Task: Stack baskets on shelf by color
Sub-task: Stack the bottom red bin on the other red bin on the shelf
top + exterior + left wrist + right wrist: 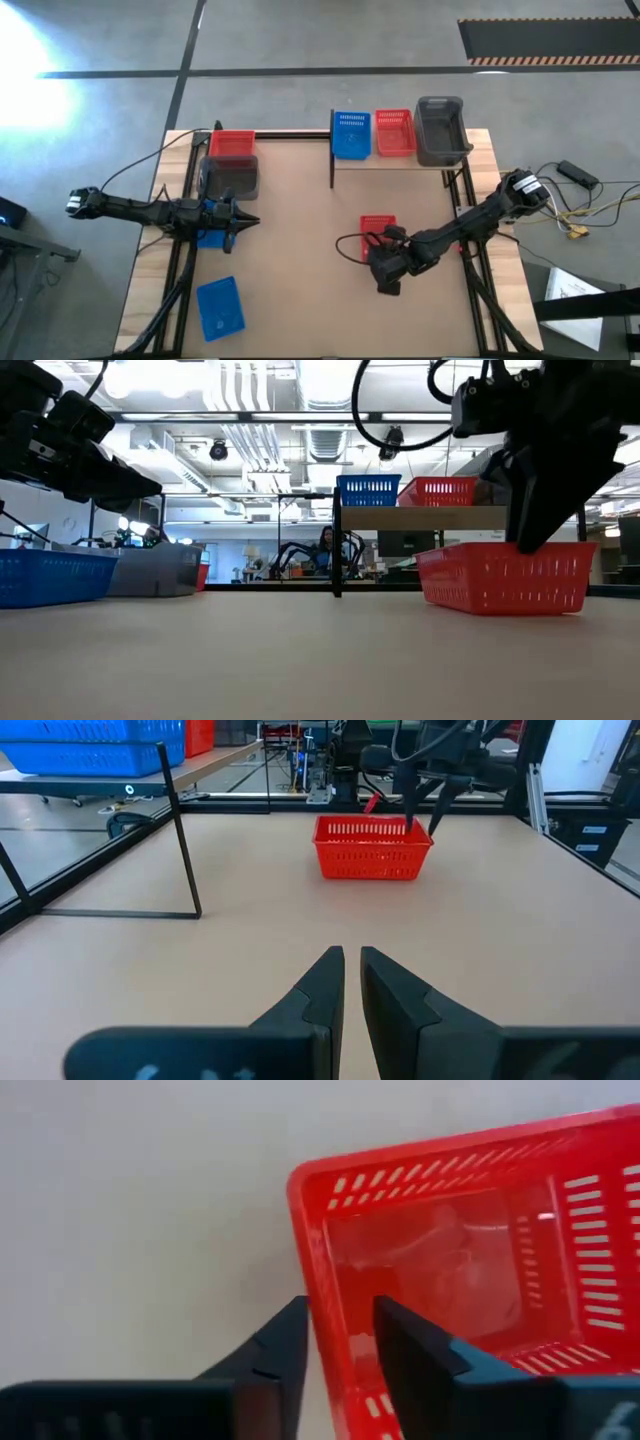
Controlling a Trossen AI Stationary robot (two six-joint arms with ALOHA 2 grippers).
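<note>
We take the shelf [400, 160] at the far edge of the table [300, 300] as our landmark: on its wooden board stand a blue basket [351, 134], a red basket [394, 132] beside it, and a grey basket [440, 130] at the board's right end. In front of the shelf, toward the table's middle, lies another red basket [377, 227] on the tabletop, and our right gripper [338, 1335] is down over its near rim. In the right wrist view one finger sits outside the red wall and the other inside it, so the fingers straddle the rim with a narrow gap; we cannot tell whether they are already pressing on the plastic. Well to the left of the shelf, our left gripper [350, 982] hovers above the table with its fingers nearly together and nothing between them. Beside that arm, left of the shelf, a grey basket [230, 177] sits near a further red basket [232, 143], and a blue basket [219, 306] lies farther forward, near the table's front left.
</note>
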